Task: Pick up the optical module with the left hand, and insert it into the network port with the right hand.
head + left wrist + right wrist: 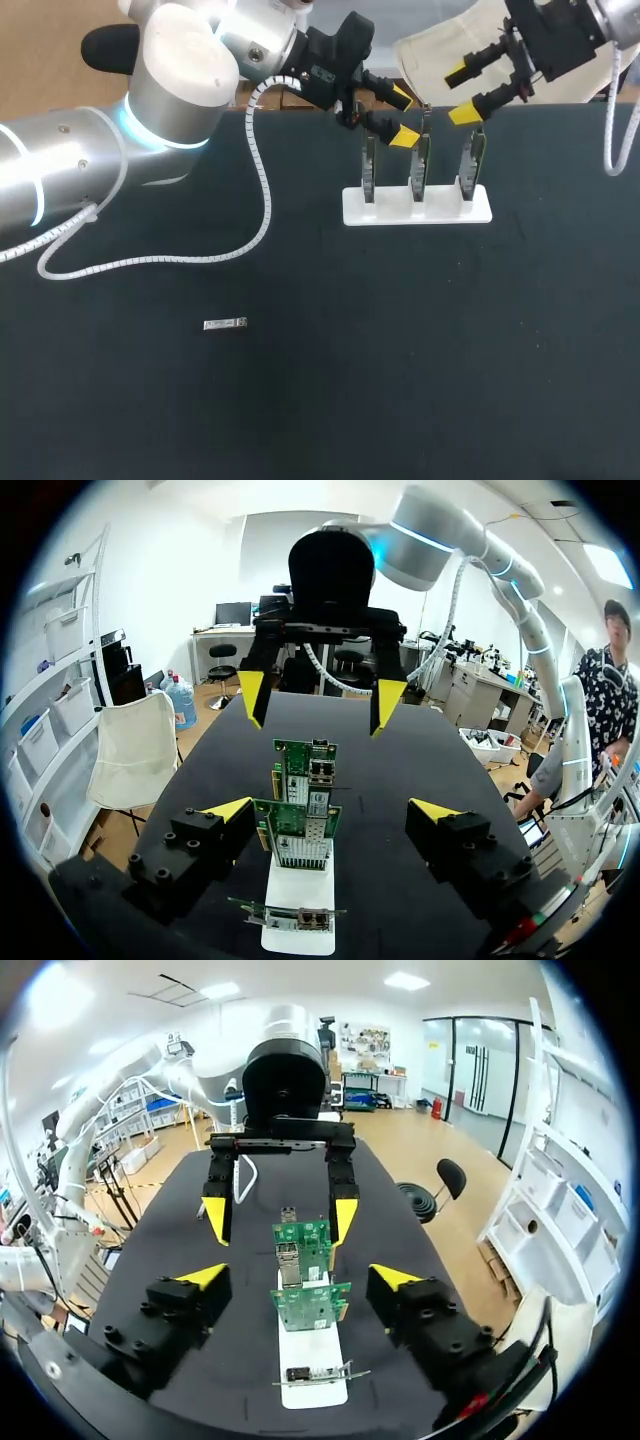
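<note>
On black surface (420, 360), optical module (225, 323) lies flat, alone, well apart from both arms. At far side, white stand (417, 207) holds three network cards (421, 165) upright in row. Over stand's left end: left gripper (402, 117), jaws apart, empty. Over right end, facing it: right gripper (461, 94), jaws apart, empty.

Overall: bright, even light from overhead
Table (320, 400): matte black, hardly any reflection
Glare: white hot spot on the left arm (185, 60) shell, upper left of the head view
Shadows: barely visible on the dark top
Wrist views: straight lines bow toward the rim
</note>
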`<state>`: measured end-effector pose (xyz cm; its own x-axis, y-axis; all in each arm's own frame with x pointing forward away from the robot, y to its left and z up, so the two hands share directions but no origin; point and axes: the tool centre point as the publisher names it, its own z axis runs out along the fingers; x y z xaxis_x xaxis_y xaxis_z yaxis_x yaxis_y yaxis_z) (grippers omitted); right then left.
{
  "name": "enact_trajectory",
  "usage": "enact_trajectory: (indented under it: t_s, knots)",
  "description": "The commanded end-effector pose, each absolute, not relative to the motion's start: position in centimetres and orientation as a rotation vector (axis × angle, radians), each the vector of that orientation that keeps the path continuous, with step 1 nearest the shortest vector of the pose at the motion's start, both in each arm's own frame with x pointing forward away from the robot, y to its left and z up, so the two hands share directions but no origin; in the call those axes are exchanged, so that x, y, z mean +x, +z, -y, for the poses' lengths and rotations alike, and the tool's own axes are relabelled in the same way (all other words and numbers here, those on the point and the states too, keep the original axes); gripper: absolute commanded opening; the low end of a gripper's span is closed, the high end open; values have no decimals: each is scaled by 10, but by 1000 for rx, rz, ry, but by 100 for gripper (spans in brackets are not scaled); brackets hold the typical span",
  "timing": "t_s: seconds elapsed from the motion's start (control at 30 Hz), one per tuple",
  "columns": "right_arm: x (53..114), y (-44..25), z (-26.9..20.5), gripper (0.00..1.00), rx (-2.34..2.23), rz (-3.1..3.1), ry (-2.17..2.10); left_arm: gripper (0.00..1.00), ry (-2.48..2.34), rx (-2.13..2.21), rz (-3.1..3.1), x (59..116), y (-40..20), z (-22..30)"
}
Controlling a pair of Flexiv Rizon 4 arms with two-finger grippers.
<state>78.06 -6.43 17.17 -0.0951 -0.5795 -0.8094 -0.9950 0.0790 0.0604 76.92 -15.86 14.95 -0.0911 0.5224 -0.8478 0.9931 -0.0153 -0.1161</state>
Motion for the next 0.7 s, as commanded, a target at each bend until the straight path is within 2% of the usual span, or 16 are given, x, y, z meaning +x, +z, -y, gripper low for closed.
enact_trajectory:
  t_s: [0.03,0.7]
  knots:
    - [781,174,66,0,-1558,-1731,860,100,-1017,1594,-1673,772,150,160]
    - [789,188,44,0,-1573,-1634,866,100,-1017,1594,-1673,772,150,160]
